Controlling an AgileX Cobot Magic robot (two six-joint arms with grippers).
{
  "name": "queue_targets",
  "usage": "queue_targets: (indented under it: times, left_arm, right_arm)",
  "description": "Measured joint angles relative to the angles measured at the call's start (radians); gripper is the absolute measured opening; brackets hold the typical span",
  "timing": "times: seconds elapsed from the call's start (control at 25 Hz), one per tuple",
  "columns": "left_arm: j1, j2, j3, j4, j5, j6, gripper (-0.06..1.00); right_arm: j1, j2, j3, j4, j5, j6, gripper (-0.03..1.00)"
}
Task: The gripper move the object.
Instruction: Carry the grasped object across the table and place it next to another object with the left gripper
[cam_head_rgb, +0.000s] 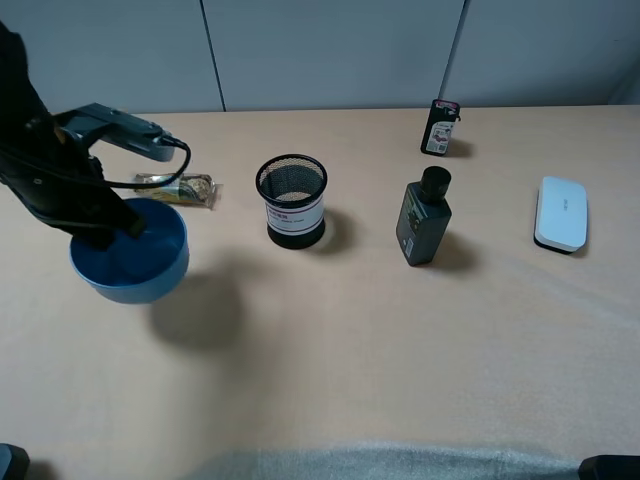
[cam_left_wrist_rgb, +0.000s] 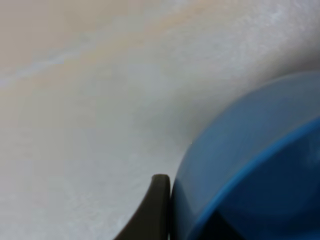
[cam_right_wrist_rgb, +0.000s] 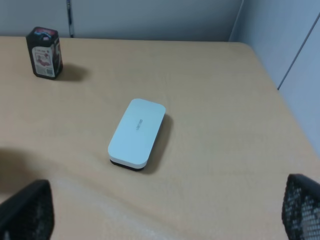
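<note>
On the left of the table (cam_head_rgb: 400, 350), the left gripper (cam_head_rgb: 108, 230) is pinching the rim of the one blue bowl (cam_head_rgb: 135, 268), its arm (cam_head_rgb: 45, 175) hiding part of one snack bar (cam_head_rgb: 185, 188). Rightward, one mesh cup (cam_head_rgb: 291, 200), one bottle (cam_head_rgb: 424, 218), one tin (cam_head_rgb: 440, 127) and one white case (cam_head_rgb: 560, 213) are sitting apart; the right gripper (cam_right_wrist_rgb: 167, 210), mostly cropped, is gaping wide.

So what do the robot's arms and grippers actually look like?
The left arm is black and jointed, with a grey box-like part near its end and a thin black cable looping beside it. The right gripper's fingers are black with a mesh-like texture. No markings show.
</note>
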Motion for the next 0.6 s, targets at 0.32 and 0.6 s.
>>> queue_targets:
  times: [0.32, 0.6]
  left_arm:
    - [0.127, -0.105, -0.042, 0.003, 0.042, -0.029, 0.07]
    - [0.162, -0.107, -0.166, 0.041, 0.061, -0.1, 0.07]
  right_arm:
    - [0.0, 0.0, 0.0, 0.0, 0.0, 0.0, 0.69]
    - [0.0, 0.0, 0.0, 0.0, 0.0, 0.0, 0.69]
